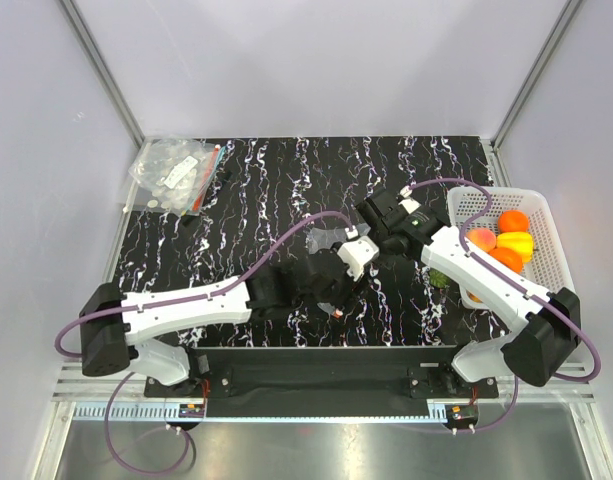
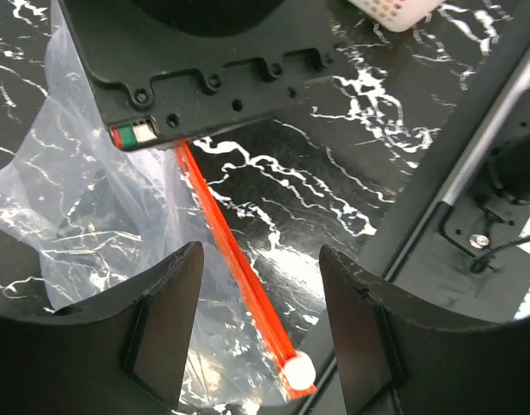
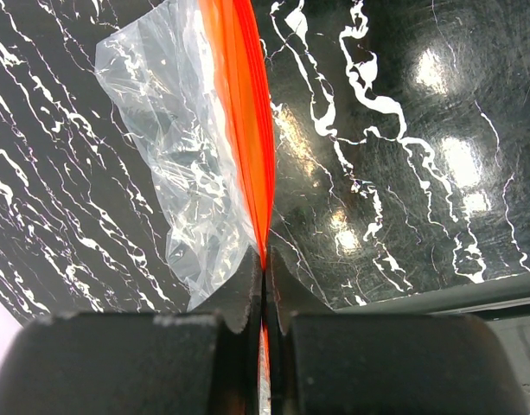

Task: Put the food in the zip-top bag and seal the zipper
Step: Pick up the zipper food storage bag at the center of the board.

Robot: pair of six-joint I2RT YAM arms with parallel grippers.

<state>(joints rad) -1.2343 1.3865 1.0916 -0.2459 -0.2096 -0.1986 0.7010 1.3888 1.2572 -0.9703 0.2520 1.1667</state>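
The middle of the zipper [image 3: 247, 130] is sitting in my clamped-shut right end effector [image 3: 265, 268] while my half-open, empty left end effector [image 2: 260, 268] is straddling its nearer white-tipped end, the zip-top bag [image 2: 74, 216] held up above the counter [image 2: 351, 156] middle.

The left arm [image 1: 186, 305] and right arm [image 1: 486, 272] wear white shells over black joint housings, and a purple cable [image 1: 451, 181] loops along each from black bases [image 1: 106, 342] at the near edge of the counter [image 1: 256, 170]. The left hand [image 2: 260, 268] has matte-black fingers [image 2: 161, 333] with recessed pads. The right hand [image 3: 265, 264] has a black housing [image 2: 204, 60] with screw holes and a red-white-green mark.
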